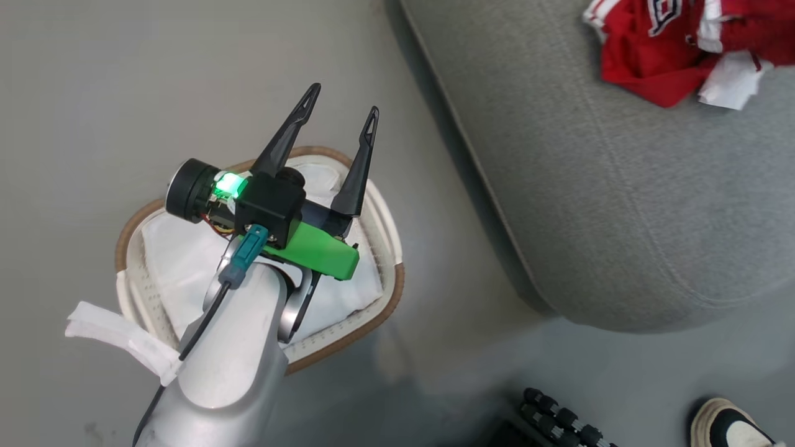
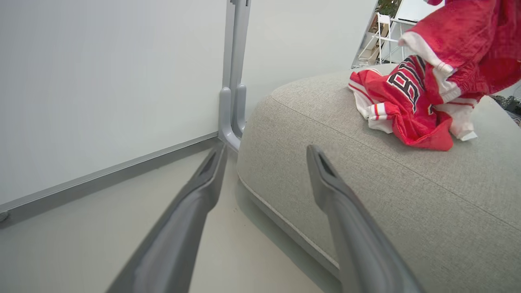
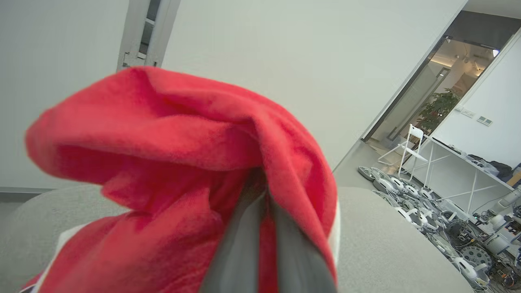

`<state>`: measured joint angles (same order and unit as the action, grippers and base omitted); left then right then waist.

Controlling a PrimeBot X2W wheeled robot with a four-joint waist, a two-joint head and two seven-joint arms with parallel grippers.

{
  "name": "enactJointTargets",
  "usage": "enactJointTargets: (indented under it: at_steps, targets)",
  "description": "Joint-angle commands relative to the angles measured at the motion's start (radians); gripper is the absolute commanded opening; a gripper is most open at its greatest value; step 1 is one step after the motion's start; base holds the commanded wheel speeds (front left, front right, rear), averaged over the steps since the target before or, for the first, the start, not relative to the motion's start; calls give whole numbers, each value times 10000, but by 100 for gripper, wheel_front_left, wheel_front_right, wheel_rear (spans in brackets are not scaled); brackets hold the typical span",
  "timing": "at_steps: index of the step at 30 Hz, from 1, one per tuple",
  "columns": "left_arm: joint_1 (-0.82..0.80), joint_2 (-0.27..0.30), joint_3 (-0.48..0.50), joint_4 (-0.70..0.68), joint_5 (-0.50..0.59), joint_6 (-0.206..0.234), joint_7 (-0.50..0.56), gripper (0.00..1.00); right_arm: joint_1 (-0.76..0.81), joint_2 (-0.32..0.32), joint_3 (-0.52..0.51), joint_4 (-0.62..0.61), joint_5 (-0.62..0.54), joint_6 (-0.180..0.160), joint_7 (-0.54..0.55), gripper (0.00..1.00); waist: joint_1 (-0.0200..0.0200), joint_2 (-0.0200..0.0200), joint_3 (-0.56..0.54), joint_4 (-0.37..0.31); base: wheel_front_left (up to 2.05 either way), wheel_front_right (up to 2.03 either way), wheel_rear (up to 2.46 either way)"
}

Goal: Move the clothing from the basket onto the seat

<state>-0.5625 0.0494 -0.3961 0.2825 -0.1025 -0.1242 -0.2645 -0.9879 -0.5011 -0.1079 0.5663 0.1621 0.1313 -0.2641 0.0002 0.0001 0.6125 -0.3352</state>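
The basket (image 1: 392, 292) stands on the floor left of the seat (image 1: 621, 205), and its white liner (image 1: 180, 248) shows around my left arm. My left gripper (image 1: 343, 102) hangs open above the basket's far rim, holding nothing; in its own view the fingers (image 2: 266, 152) spread wide toward the seat's (image 2: 366, 183) corner. A crumpled red jersey (image 2: 403, 106) with black-and-white lettering lies on the cushion. A second red piece (image 2: 468, 40) with a white band hangs above it. My right gripper (image 3: 264, 195) is shut on this red clothing (image 3: 183, 162), which drapes over its fingers.
A strip of grey floor (image 1: 459, 279) separates basket and seat. A person's shoe (image 1: 726, 422) and a black ridged object (image 1: 559, 422) sit at the lower right. A wall panel with a grey post (image 2: 234, 81) stands behind the seat. Robot parts (image 3: 427, 203) litter the far floor.
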Motion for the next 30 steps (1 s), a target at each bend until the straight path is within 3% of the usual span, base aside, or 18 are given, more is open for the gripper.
enactJointTargets:
  at_steps: [1,5,6,7,8,15,24,30]
  targets:
    - [-193,40,18,-50,30,-13,4,100,294,161,13,195,-134,-10,-3,0,-2,-1,631,715,0,0,0]
    - [-113,36,72,-120,-83,123,4,100,913,542,-373,600,-189,-12,-4,0,-2,-1,622,878,0,0,0]
    - [-71,35,111,-113,-110,153,4,100,1126,681,-479,646,-247,-12,-4,41,-2,-1,583,899,0,0,0]
    - [-19,35,153,-102,-125,191,3,100,1323,790,-575,669,-296,-12,-3,64,-2,-1,516,912,0,0,0]
    - [49,34,221,-121,-189,243,4,100,1570,934,-749,652,-327,-12,-3,100,-2,-1,438,925,0,0,0]
    - [506,34,701,-132,-479,554,4,100,3073,1587,-994,-278,-262,-12,-3,100,-2,-1,-358,1011,0,0,0]
    - [1801,33,1788,-59,-948,1028,4,100,5249,1952,522,-2332,78,-12,-3,100,-2,-1,-2077,1436,0,0,0]
    - [2757,35,2622,-21,-794,1309,3,100,5971,2513,1402,-2882,390,-12,-3,100,-2,-1,-3026,1958,0,0,0]
